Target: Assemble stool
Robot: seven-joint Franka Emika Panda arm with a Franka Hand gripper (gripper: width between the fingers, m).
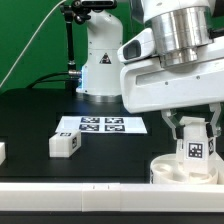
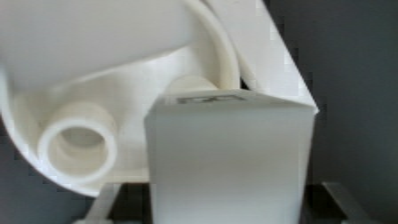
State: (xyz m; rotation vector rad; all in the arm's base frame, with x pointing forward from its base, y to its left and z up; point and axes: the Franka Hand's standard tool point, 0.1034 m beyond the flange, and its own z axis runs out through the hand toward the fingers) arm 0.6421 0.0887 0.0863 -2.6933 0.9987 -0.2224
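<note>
My gripper [image 1: 197, 138] is shut on a white blocky stool leg [image 1: 197, 152] with a black-and-white tag facing the camera. It holds the leg upright over the round white seat [image 1: 166, 170] at the exterior view's lower right. In the wrist view the held leg [image 2: 222, 155] fills the middle between my two dark fingers [image 2: 111, 203]. Its far end sits against the seat [image 2: 107, 70], beside a round socket hole [image 2: 80, 145]. A second loose leg [image 1: 65, 144] lies on the black table toward the exterior view's left.
The marker board [image 1: 100, 125] lies flat mid-table behind the loose leg. A small white part [image 1: 2, 152] shows at the exterior view's left edge. A long white rail [image 1: 80, 190] runs along the front. The robot base [image 1: 100, 60] stands at the back.
</note>
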